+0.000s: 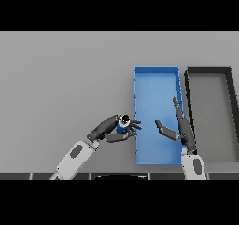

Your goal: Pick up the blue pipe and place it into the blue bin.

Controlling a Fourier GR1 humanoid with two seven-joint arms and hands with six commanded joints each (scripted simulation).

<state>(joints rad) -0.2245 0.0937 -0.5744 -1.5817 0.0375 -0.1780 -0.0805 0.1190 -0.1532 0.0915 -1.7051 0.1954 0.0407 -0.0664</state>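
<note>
Blue pipe (123, 124) held at the blue bin's (156, 70) left edge.

Head view: the left robot hand (112, 128) has its fingers curled round the pipe, just outside the bin's left wall, toward 9 o'clock of the bin. The right robot hand (179, 128) hangs over the bin's right side, fingers straight and released. A dark bin (208, 70) sits just beside at 3 o'clock. The grey counter (60, 79) lies bare to the left.

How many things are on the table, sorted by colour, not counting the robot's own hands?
Blue: 2, the blue bin and the blue pipe, which the left hand holds beside the bin's left edge.
Dark grey: 1, the dark bin right of the blue one.
Total: 3.
The right hand is open over the blue bin.
</note>
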